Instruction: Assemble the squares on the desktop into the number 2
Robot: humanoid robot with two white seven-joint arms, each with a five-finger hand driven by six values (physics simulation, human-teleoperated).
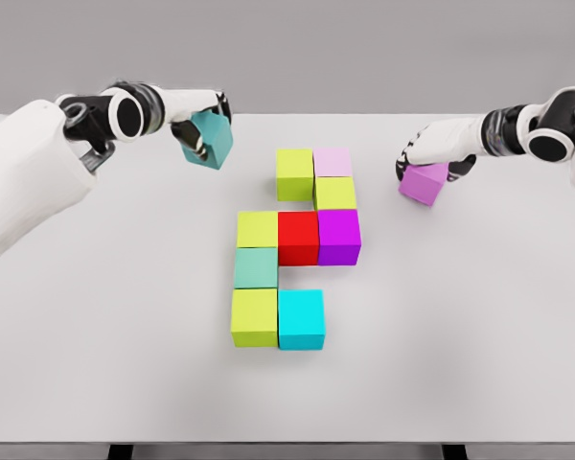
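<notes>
White desktop [125,383] under a grey backdrop, seen from the head camera; contents listed from the near edge outward.

Nearest row: a yellow-green cube [254,317] with a cyan cube [301,319] touching its right side.

Next: a pale teal cube [256,268] directly behind the yellow-green one, touching it.

Middle row, three cubes side by side and touching: a second yellow-green cube [257,229] at left, a red cube [298,238] in the centre, a purple cube [339,237] at right.

Behind the purple cube: a third yellow-green cube [335,194], touching it.

Far row: a fourth yellow-green cube [294,174] at left and a pale pink cube [333,162] at right, touching each other. Together these nine form a stepped figure near the middle of the desktop.

Right side, level with the far rows: the right hand [431,153], arm entering from the picture's right, fingers closed over the top of a violet cube [424,183]. That cube sits tilted, well apart from the assembled group; whether it touches the surface cannot be told.

Left side, farthest back: the left hand [199,113], arm entering from the left, fingers clamped on a dark teal cube [207,140]. This cube is tilted and appears raised above the desktop, near the fourth yellow-green cube but apart from it.
</notes>
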